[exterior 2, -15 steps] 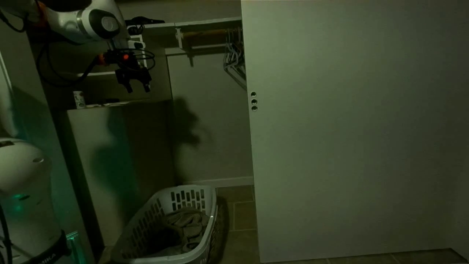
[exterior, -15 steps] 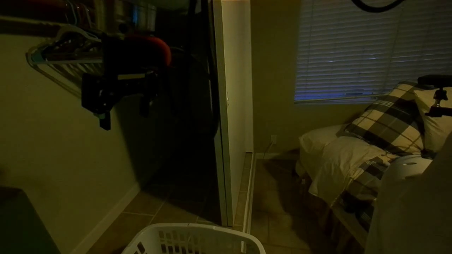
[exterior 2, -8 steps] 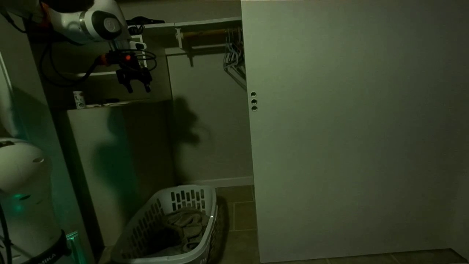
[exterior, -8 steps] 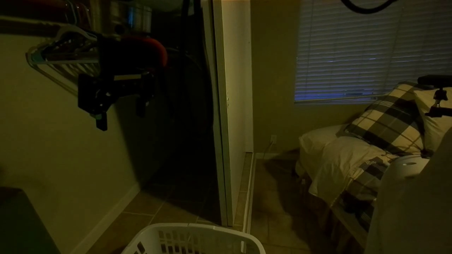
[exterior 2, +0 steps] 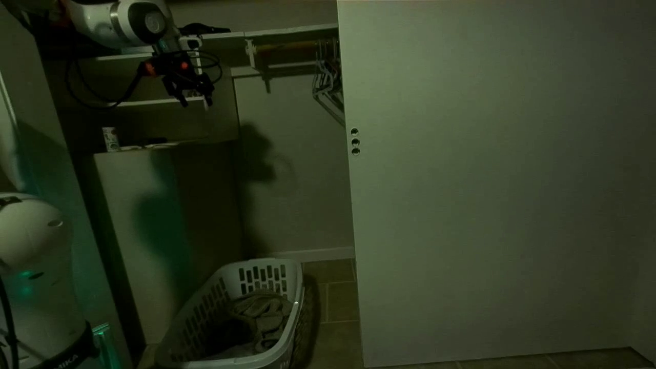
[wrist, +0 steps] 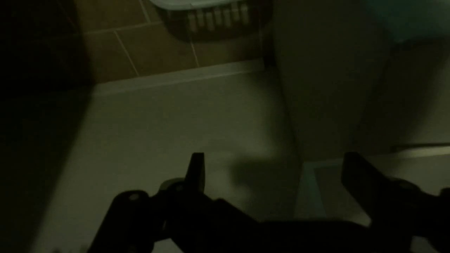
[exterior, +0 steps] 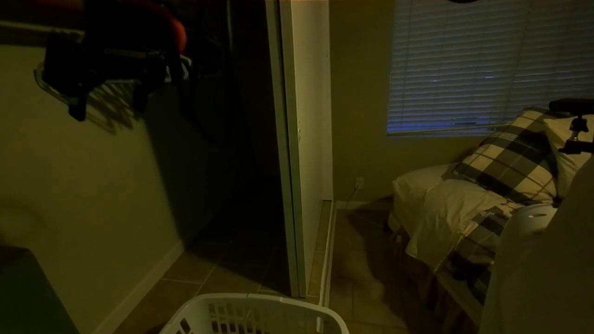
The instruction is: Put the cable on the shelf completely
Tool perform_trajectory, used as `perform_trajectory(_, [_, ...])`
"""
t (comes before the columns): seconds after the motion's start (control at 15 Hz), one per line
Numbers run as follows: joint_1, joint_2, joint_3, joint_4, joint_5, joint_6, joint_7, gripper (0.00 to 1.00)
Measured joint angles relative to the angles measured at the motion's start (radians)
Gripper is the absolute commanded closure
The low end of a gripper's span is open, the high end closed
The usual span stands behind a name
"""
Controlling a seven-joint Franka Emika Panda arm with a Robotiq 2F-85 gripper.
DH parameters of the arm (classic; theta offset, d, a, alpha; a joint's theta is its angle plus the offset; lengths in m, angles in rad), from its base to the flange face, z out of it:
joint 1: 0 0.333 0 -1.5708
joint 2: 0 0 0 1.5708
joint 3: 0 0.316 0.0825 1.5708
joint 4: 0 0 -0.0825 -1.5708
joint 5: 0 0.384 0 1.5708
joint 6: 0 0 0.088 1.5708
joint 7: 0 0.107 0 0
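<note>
A dark cable point(exterior 2: 202, 28) lies in a bunch on top of the closet shelf point(exterior 2: 292, 31) in an exterior view. The bunch reaches the shelf's front edge; the arm partly hides its lower part, so I cannot tell how much hangs over. My gripper point(exterior 2: 197, 102) is below the shelf and the cable in that view, fingers pointing down. In another exterior view the gripper point(exterior: 108, 111) stands in front of the hangers. In the wrist view the gripper point(wrist: 274, 155) has its fingers wide apart with nothing between them. The cable does not show in the wrist view.
Hangers point(exterior 2: 328, 87) hang from a rail point(exterior 2: 287, 51) under the shelf. A white sliding door point(exterior 2: 492, 179) covers the closet's right part. A low cabinet point(exterior 2: 128, 205) bears a can point(exterior 2: 110, 139). A white laundry basket point(exterior 2: 297, 312) with cloth stands on the floor.
My gripper has risen in both exterior views, and moved left in the view with the bed. It tilts slightly more. It stays open; the cable on the shelf has not visibly moved.
</note>
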Motion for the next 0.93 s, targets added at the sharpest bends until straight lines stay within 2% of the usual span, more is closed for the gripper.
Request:
perform_trajectory(0.33, [0.061,0.135,0.02,0.209,0.059,-0.002,-0.067,0.0])
perform_trajectory(0.73, [0.108,0.338,0.096,0.469,0.058,-0.02,-0.078,0.0])
perform_trajectory(0.93, [0.13,0.415,0.117,0.56,0.055,-0.028,-0.088,0.0])
